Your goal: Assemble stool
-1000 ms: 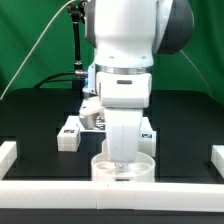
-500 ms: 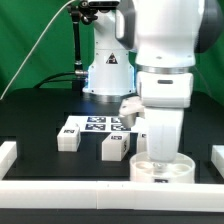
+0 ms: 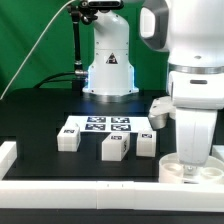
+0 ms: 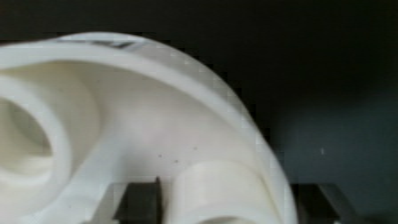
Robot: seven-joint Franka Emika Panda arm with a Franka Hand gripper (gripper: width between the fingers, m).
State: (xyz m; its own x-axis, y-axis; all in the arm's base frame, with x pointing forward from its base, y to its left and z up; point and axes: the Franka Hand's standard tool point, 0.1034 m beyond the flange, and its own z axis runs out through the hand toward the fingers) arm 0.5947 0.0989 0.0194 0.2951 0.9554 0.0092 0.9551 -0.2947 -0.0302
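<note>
Gripper (image 3: 196, 158): pinching the wall of the seat (image 3: 186, 171); wrist view shows white plastic between the fingers (image 4: 125, 201).
Seat: on the table (image 3: 35, 125), exterior view's right, just behind the front rail (image 3: 80, 190).
Legs (image 3: 114, 148): three, loose, beside the marker board (image 3: 105, 124), apart from seat.

Seat (image 3: 175, 170) white with a black-and-white tag on its side, same matte white close up in the wrist view (image 4: 160, 120). Loose legs (image 3: 114, 147) white, each with small black-and-white square tags; marker board (image 3: 100, 124) white with black-and-white tags. Desk (image 3: 40, 120) black, rails (image 3: 60, 190) white, backdrop (image 3: 30, 40) green.
</note>
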